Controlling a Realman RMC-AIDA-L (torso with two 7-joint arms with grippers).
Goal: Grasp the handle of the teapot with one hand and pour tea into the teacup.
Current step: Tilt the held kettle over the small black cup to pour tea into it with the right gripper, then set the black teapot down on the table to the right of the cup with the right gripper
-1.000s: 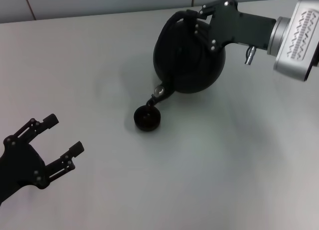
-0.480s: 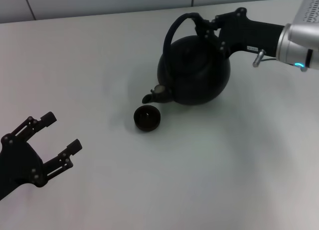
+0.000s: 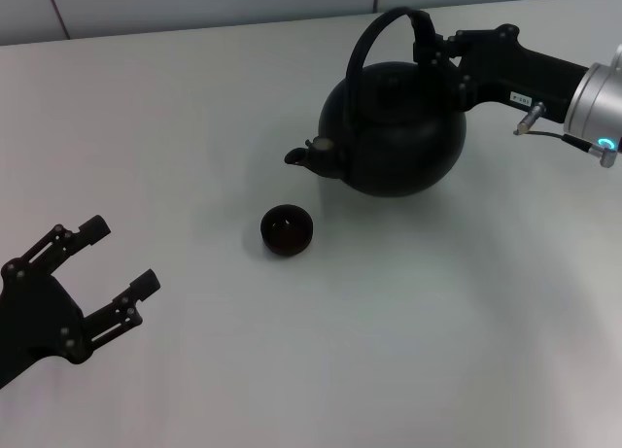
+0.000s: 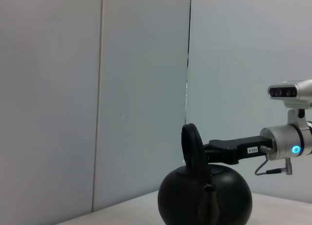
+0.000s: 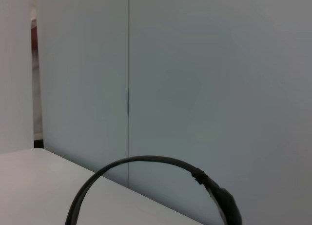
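The black teapot stands upright at the back right of the table, its spout pointing left. My right gripper is shut on the right end of the arched handle. The small black teacup sits on the table in front of and below the spout, apart from the pot. My left gripper hangs open and empty at the front left. The left wrist view shows the teapot, its handle and the right gripper holding it. The right wrist view shows only the handle.
A white table bears the pot and the cup. A pale panelled wall runs along its far edge, close behind the teapot.
The teapot was tipped with its spout over the teacup; it has swung back level and moved right and away from the cup. The left arm has stayed still.
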